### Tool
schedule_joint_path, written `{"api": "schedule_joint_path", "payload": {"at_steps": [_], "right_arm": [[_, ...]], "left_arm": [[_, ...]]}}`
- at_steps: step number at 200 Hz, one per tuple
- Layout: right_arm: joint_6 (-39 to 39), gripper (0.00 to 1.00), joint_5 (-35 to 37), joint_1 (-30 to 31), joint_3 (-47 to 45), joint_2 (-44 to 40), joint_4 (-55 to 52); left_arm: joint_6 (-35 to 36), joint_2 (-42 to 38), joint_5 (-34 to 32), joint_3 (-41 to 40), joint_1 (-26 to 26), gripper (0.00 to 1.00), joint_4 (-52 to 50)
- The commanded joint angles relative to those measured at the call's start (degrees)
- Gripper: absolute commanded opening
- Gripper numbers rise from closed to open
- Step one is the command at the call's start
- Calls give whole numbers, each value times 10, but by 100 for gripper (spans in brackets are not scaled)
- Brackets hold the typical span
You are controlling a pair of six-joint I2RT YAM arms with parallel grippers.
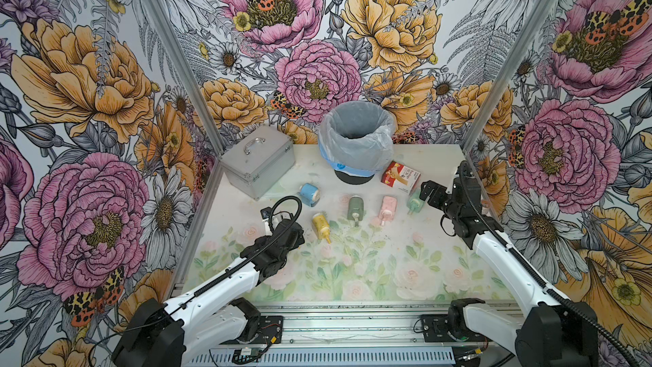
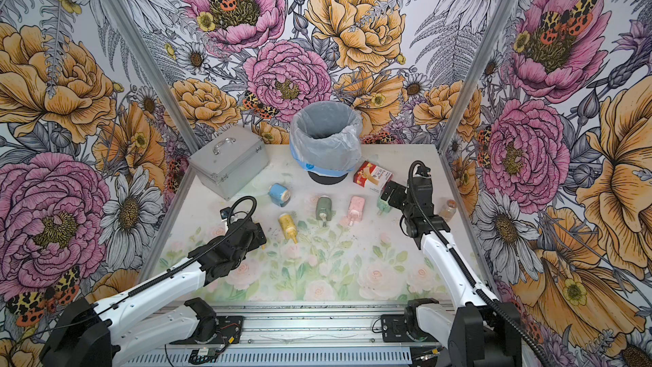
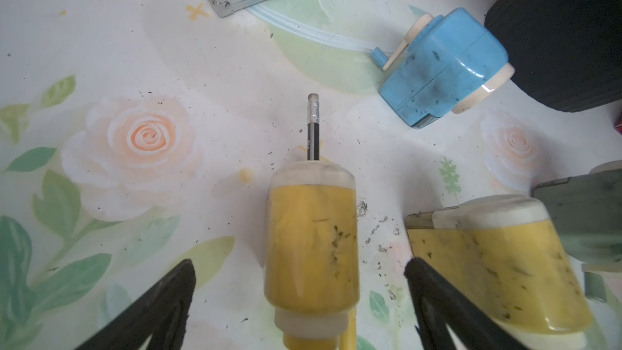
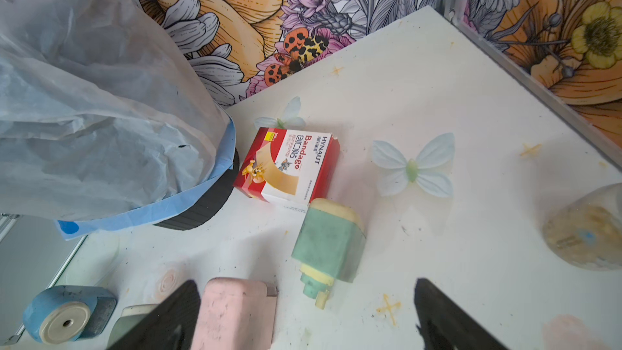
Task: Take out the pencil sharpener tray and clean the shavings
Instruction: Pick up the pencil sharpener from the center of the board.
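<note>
A yellow pencil sharpener (image 3: 311,247) with a black pencil (image 3: 313,129) stuck in its end lies on the table between the wide-apart fingers of my left gripper (image 3: 299,264), which is open and not touching it. The arm hides this sharpener in both top views. A second yellow sharpener (image 3: 498,264) (image 1: 321,225) lies beside it, a smoky tray edge (image 3: 419,221) showing at its corner. Dark shavings (image 3: 380,230) are strewn between the two. My right gripper (image 4: 306,283) (image 1: 428,192) hangs open over a pink sharpener (image 4: 235,314) and a pale green one (image 4: 328,240).
A bag-lined bin (image 1: 352,157) stands at the back middle, with a metal case (image 1: 257,160) to its left and a red bandage box (image 1: 400,176) to its right. A blue sharpener (image 1: 309,192) and a dark green one (image 1: 354,208) lie mid-table. A small jar (image 2: 447,210) sits by the right wall.
</note>
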Motion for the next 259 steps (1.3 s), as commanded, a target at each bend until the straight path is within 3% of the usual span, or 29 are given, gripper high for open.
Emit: {"api": "schedule_joint_path", "payload": {"at_steps": [1, 69, 113, 174, 259], "right_arm": [[9, 100, -17, 3, -12, -11, -6], [12, 99, -28, 3, -26, -29, -9], [14, 99, -31, 3, -18, -20, -9], [14, 99, -36, 3, -10, -18, -9], [11, 99, -41, 3, -4, -12, -10]], "left_arm": [[-2, 17, -10, -2, -10, 99, 34], [-20, 90, -37, -2, -19, 98, 44], [41, 101, -45, -18, -19, 87, 112], [58, 135, -43, -34, -11, 84, 160], [62, 179, -40, -29, 7, 58, 181]]}}
